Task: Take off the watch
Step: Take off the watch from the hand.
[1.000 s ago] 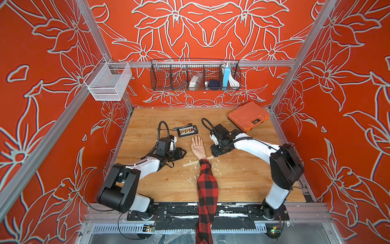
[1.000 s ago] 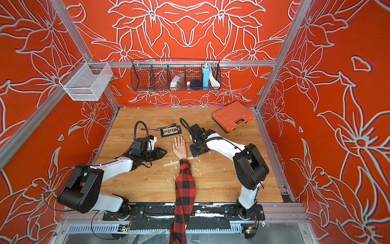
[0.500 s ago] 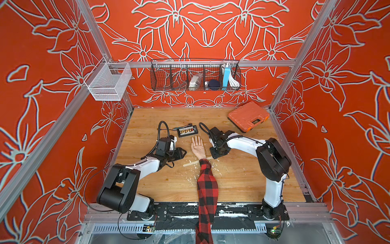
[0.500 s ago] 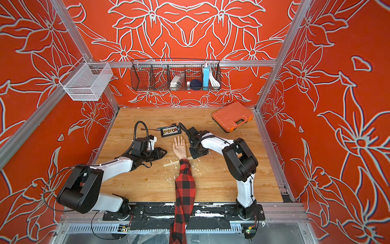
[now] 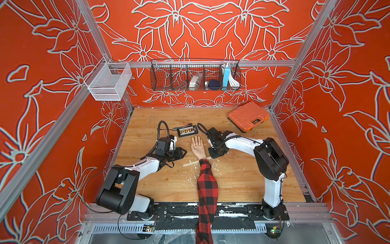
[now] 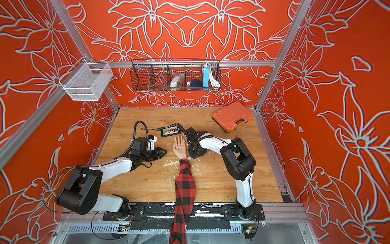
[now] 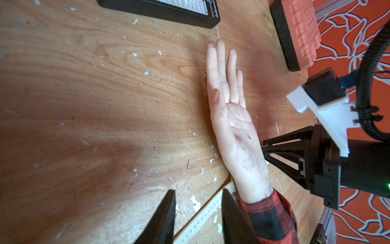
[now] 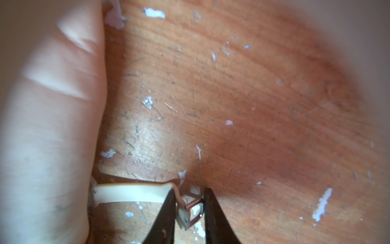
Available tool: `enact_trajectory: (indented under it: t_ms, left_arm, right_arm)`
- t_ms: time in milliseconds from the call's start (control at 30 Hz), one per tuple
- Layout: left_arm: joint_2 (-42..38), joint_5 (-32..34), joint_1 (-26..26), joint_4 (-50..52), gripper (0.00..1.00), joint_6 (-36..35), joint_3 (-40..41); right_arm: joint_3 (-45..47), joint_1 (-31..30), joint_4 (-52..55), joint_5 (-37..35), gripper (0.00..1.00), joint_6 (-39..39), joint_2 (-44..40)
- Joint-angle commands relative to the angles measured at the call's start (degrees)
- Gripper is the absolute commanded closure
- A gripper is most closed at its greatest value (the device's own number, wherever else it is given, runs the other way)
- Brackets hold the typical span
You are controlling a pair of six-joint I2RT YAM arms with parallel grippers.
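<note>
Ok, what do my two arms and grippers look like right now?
The left arm and right arm have white link shells with bulky black joints. A black corrugated cable loops over each wrist. The left gripper and right gripper have black, tapered, wedge-shaped fingers. A white bracket carries the black wrist camera.

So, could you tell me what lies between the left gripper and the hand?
The watch strap, running from the hand's wrist to between the left gripper's fingers, as the left wrist view shows.
</note>
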State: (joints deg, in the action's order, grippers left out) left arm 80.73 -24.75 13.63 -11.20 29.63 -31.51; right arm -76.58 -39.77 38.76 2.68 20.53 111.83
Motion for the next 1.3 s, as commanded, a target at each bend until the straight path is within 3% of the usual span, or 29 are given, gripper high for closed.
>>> enact_trajectory:
  t_ms: [0, 233, 367, 533, 767, 1267]
  left_arm:
    - [-1.23, -0.82, 0.69, 1.18, 0.63, 0.29, -0.79]
    - [-2.32, -2.30, 3.00, 3.16, 0.63, 1.13, -1.35]
    - [-3.21, -3.34, 6.93, 4.26, 0.59, 2.67, -1.01]
    - [-1.88, -5.74, 12.60, 1.93, 0.52, 6.53, -0.31]
    - [3.37, -7.83, 17.88, -3.46, 0.33, 11.73, -0.84]
    - [13.11, -7.07, 20.78, -14.57, 0.35, 19.72, -2.25]
  right_arm:
    - [-1.02, -0.43, 0.96, -0.35, 0.83, 0.65, 0.94]
    - [-1.49, -0.40, 1.05, -0.31, 0.92, 0.33, 0.30]
    - [-1.64, -0.41, 0.87, -0.13, 0.97, 0.30, -0.21]
    - [-2.07, -0.40, 0.94, 0.15, 0.98, 0.34, -0.29]
    - [-2.35, -0.39, 1.14, -0.15, 0.97, 0.03, -0.39]
    - [-2.61, -0.47, 0.80, 0.48, 0.97, 0.73, -0.54]
